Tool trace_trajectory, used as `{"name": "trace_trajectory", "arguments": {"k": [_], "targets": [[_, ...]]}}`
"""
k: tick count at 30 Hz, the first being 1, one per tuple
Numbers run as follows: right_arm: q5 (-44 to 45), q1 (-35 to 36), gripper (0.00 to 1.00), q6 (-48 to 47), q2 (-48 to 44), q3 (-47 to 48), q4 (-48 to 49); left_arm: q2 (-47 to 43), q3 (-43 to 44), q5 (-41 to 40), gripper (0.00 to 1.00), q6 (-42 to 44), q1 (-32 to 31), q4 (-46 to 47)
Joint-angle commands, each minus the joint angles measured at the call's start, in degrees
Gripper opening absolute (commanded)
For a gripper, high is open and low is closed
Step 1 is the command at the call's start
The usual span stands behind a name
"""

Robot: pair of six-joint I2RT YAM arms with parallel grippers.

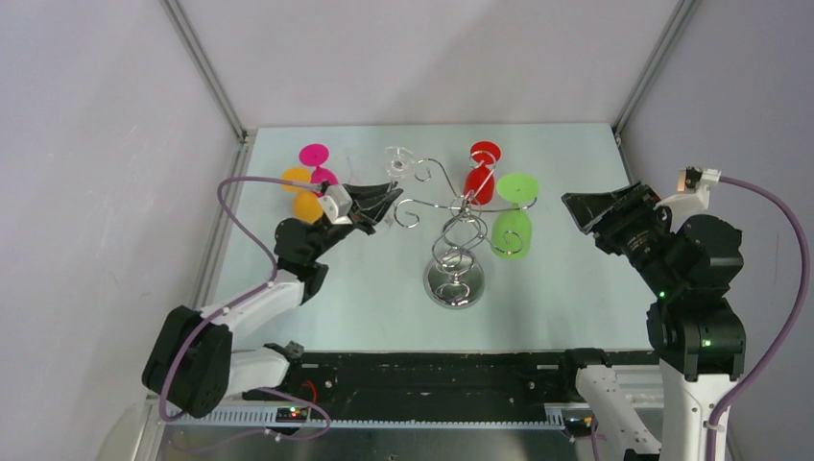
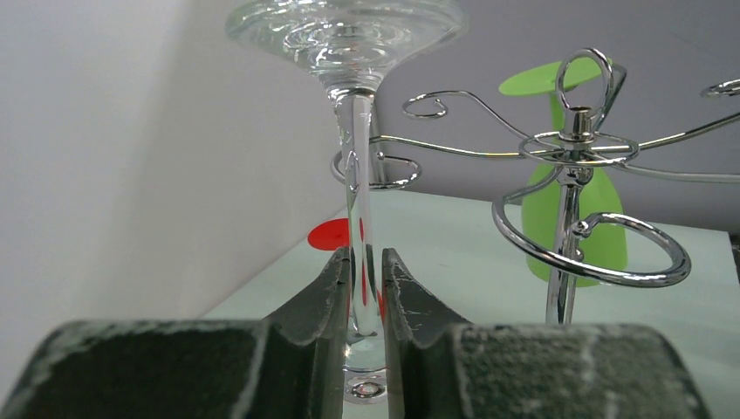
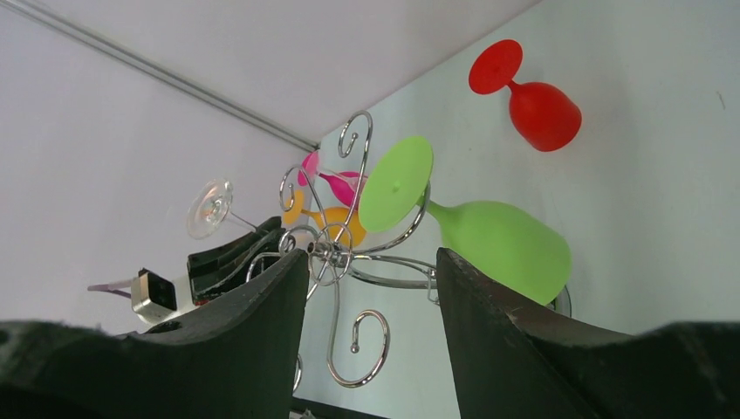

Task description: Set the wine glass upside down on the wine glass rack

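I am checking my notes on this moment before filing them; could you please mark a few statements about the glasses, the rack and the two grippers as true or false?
1. The left gripper grips the clear wine glass by its stem. True.
2. The right gripper holds a glass. False: its jaws stand open with nothing between them, off to the side of the rack.
3. A green glass hangs on the wine glass rack, foot up. True.
4. The red glass hangs on the rack too. False: it is on the table, apart from the rack.
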Motion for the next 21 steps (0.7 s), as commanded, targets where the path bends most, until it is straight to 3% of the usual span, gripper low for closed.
{"name": "trace_trajectory", "arguments": {"k": [1, 21], "targets": [[-0.79, -0.38, 0.6, -2.03, -0.67, -0.43, -0.57, 1.42, 1.81, 2.42, 0.0, -2.03, 0.24, 9.45], [0.54, -0.58, 0.6, -1.91, -2.44, -4.06, -1.16, 10.43, 6.52, 6.6, 0.0, -6.99, -2.55, 13.48]]}}
